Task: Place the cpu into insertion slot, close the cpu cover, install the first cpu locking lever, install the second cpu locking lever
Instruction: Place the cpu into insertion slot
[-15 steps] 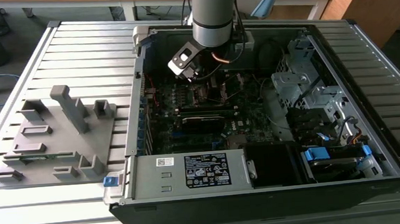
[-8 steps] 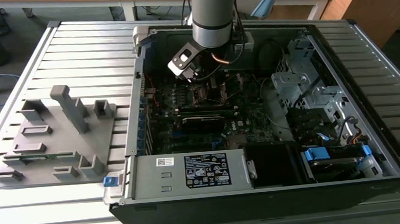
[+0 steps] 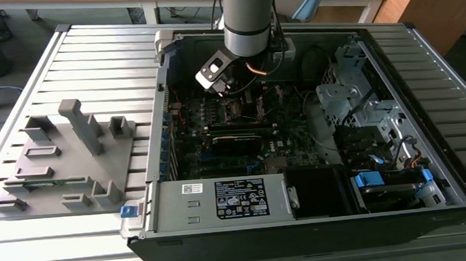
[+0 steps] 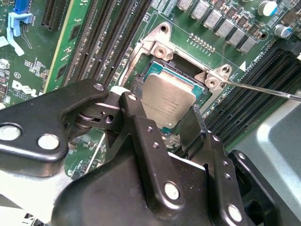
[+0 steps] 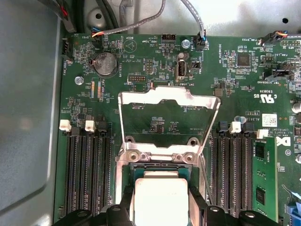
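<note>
The cpu, a silver-grey square chip, sits between my two black fingers in both wrist views, and my gripper is shut on its opposite edges. It hangs just above the insertion slot, whose dark rim shows beyond it. In the first wrist view the cpu covers most of the insertion slot. The cpu cover, a silver frame with a square window, stands open and upright behind the slot. A thin locking lever sticks out sideways, unlatched. In the exterior view my gripper is low over the motherboard.
Black memory slots flank the socket on both sides, with a memory stick in one. The open computer case has a drive cage at the exterior view's right and a power supply in front. A grey fixture lies outside.
</note>
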`<state>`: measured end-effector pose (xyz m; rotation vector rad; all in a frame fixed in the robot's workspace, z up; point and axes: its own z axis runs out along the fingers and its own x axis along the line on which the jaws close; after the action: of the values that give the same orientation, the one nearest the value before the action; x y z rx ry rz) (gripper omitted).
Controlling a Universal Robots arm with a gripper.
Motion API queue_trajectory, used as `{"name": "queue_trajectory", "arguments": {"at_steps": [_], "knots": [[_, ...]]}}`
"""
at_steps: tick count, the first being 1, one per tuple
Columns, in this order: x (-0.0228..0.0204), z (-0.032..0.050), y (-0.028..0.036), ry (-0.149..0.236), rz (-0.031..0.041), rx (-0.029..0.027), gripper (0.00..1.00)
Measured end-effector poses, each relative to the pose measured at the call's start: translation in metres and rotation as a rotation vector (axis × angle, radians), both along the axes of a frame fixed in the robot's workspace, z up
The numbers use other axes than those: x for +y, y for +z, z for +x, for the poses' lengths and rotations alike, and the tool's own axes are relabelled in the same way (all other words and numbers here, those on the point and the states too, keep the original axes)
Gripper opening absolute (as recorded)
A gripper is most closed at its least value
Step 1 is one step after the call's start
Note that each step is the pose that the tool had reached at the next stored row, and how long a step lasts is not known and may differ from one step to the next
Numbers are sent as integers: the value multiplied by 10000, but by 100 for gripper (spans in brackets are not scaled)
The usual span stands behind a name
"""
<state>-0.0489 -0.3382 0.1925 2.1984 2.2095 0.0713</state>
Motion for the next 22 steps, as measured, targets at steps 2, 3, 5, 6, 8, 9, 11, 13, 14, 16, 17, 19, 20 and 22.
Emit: {"name": "queue_trajectory", "arguments": {"at_steps": [2, 3, 5, 6, 8, 9, 11, 13, 14, 16, 17, 19, 20, 22], "knots": [[0, 0, 0, 0, 0, 0, 54], [0, 0, -1, 0, 0, 0, 54], [0, 0, -3, 0, 1, 0, 54], [0, 0, -5, 0, 0, 0, 54], [-1, 0, -12, 0, -4, 2, 54], [-1, -1, -12, 0, -5, 3, 54], [0, 0, -14, 0, -1, 1, 54], [0, 0, -15, 0, 1, 0, 54], [0, 0, -15, 0, 1, -1, 54], [1, 0, -11, 0, 5, -4, 54], [2, 1, -5, -1, 11, -8, 54], [2, 1, 11, 0, 12, -5, 54], [1, 1, 13, 0, 9, -3, 54], [1, 0, 14, -4, 7, -2, 54]]}}
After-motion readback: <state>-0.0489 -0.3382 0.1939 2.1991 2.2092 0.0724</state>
